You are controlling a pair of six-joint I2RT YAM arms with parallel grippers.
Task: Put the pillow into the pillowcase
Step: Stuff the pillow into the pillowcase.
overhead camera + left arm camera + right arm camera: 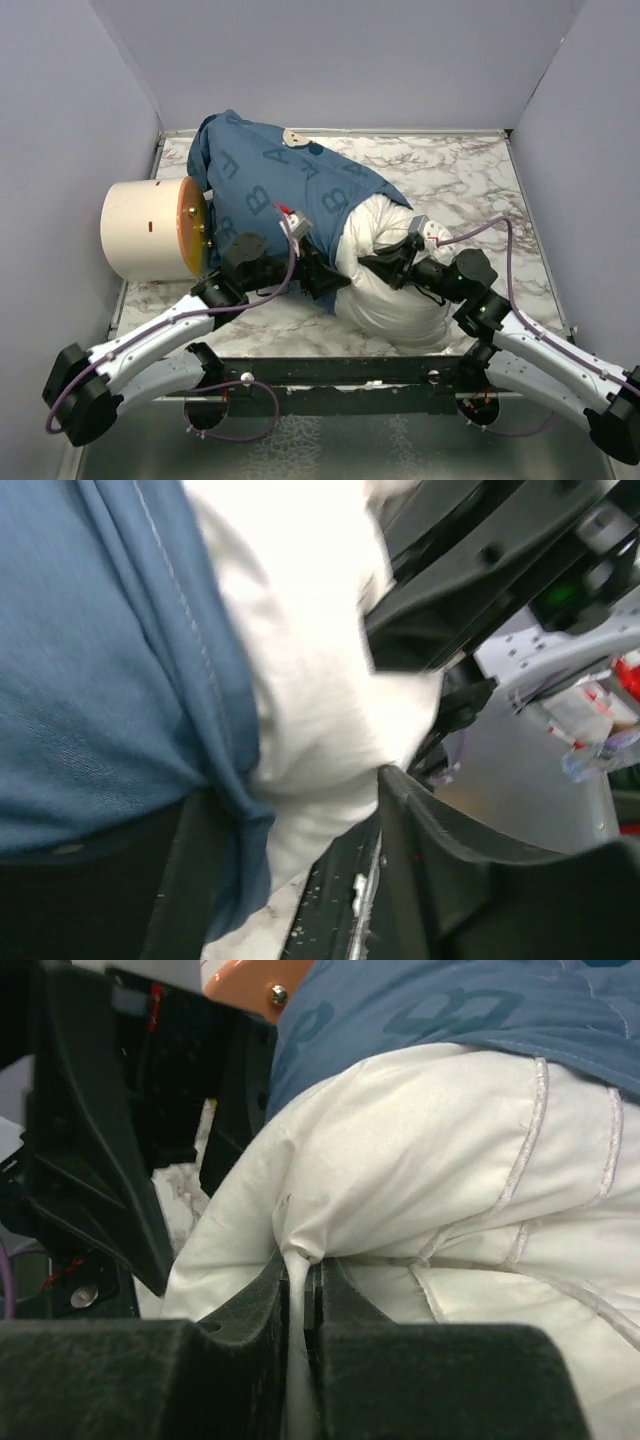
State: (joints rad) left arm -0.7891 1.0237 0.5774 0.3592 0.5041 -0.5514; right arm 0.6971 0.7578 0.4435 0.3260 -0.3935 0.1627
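1. Bulging toward the near table edge, the pillow (400, 300) has its white end bare and outside the case. That end is what is left to cover.
2. The right gripper (305, 1278) is clamped tight on a fold of pillow fabric.
3. The left gripper (295, 810) stands parted, with the blue hem and pillow between its fingers and nothing pinched.
4. Farther back, the pillowcase (270, 175) covers the pillow's far part, so I judge the job roughly half done.

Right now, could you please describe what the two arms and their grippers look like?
Both the left arm and right arm have white shells, black joints and purple cables. The left gripper and right gripper have matte black fingers.
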